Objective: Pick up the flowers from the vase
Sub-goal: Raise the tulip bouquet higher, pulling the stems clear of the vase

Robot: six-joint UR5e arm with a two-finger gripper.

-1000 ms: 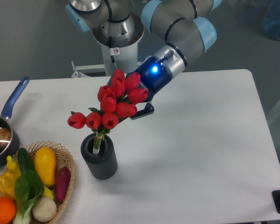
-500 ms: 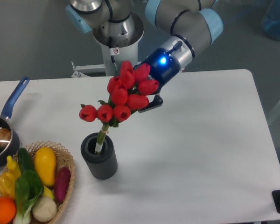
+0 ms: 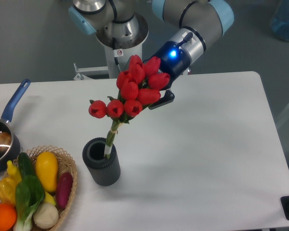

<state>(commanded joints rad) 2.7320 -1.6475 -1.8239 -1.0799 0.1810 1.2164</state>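
White bench [image 3: 212,144], grey floor behind. Flowers [image 3: 132,94]: red tulip bunch at upper centre, tilted, stem ends just inside the mouth of the ribbed dark vase [image 3: 102,162]. Arm reaches down from top right; gripper [image 3: 156,98] partly hidden behind the blooms, closed on the bunch.
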